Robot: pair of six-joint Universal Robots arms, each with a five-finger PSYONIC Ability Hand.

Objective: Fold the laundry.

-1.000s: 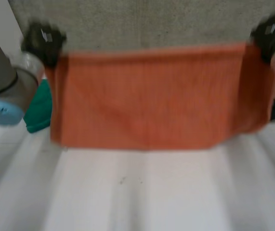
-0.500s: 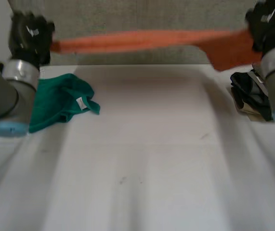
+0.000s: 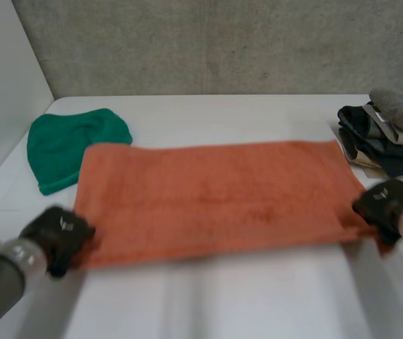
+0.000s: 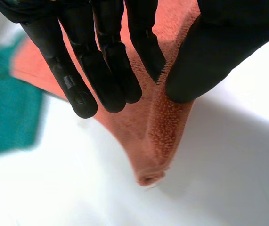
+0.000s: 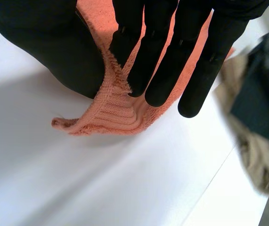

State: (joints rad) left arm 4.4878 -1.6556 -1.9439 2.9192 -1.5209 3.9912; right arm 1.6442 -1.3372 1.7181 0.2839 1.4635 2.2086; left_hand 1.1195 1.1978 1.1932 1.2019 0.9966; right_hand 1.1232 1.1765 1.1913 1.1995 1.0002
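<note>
Towel corners hide in left robot hand, right robot hand.

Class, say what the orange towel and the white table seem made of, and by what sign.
The orange towel looks like cotton terry, matt and fuzzy: small loops show on its pile, a ribbed band near one corner. The table is a smooth white sheet, perhaps laminate or painted board; no grain shows.

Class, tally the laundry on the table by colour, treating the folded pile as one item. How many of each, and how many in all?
orange towel: 1
green cloth: 1
folded pile of grey and dark clothes: 1
Total: 3
</note>
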